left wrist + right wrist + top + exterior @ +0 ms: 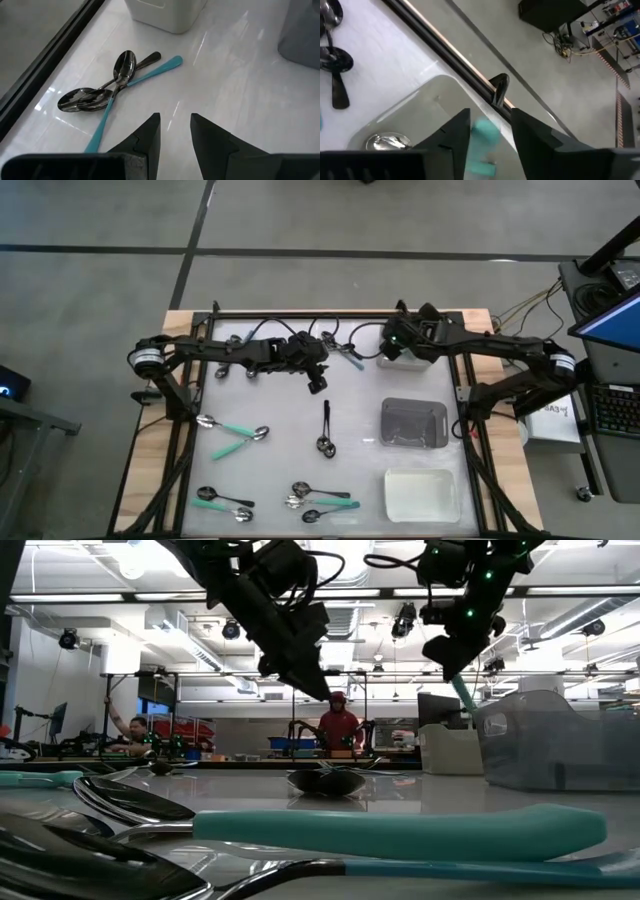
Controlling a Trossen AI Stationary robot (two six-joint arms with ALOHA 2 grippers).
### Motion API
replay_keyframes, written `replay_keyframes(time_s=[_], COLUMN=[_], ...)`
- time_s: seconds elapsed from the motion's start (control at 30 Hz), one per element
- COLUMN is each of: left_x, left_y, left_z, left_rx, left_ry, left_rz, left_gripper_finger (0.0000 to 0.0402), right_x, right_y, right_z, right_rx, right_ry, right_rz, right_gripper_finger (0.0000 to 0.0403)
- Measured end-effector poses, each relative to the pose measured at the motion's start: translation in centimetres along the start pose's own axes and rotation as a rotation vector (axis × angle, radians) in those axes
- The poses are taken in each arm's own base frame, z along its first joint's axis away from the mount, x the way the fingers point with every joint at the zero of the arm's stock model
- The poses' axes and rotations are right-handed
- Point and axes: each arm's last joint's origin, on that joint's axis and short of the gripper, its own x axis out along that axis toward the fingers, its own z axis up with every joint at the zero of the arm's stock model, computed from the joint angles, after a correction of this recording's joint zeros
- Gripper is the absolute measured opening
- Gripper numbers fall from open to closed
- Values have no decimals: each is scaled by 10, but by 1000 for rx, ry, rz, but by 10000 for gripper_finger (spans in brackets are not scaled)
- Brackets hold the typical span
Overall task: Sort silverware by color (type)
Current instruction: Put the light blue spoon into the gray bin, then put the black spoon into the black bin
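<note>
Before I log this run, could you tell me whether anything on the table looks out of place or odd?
Nothing looks damaged or spilled. One oddity: a teal-handled spoon shows blurred between the right gripper's parted fingers above the white box at the back, seemingly mid-drop. Elsewhere, three spoons lie crossed in a heap.

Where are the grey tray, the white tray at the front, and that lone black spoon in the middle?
Grey tray [413,423], high view, its floor.
White tray [421,493], high view, its floor.
Black spoon [326,428], high view, its handle.
</note>
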Motion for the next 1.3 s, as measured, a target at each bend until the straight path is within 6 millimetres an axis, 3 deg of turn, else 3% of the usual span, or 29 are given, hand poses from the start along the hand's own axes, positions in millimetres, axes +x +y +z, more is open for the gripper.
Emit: replay_keyframes(time_s=[0.27, 0.5, 0.8, 0.97, 1.13, 1.3], left_x=[0, 0, -7, -9, -10, -12], left_y=[0, 1, -3, -23, -42, -44], left_z=[-5, -10, -34, -49, -63, -65], left_rx=[18, 45, 91, 174, 328, 290], left_ry=[46, 99, 345, 398, 397, 414], left_rz=[3, 5, -1, -209, -366, -357], left_gripper_finger=[90, 90, 90, 90, 90, 90], right_x=[-11, -12, 16, 27, 24, 12], right_y=[-6, 11, 48, 58, 58, 63], right_z=[5, 25, 28, 27, 27, 27], right_rx=[133, 221, -3, -77, -116, -160], right_ry=[-58, -179, -178, -174, -190, -224], right_rz=[115, 500, 512, 503, 511, 619], right_gripper_finger=[138, 125, 129, 121, 112, 103])
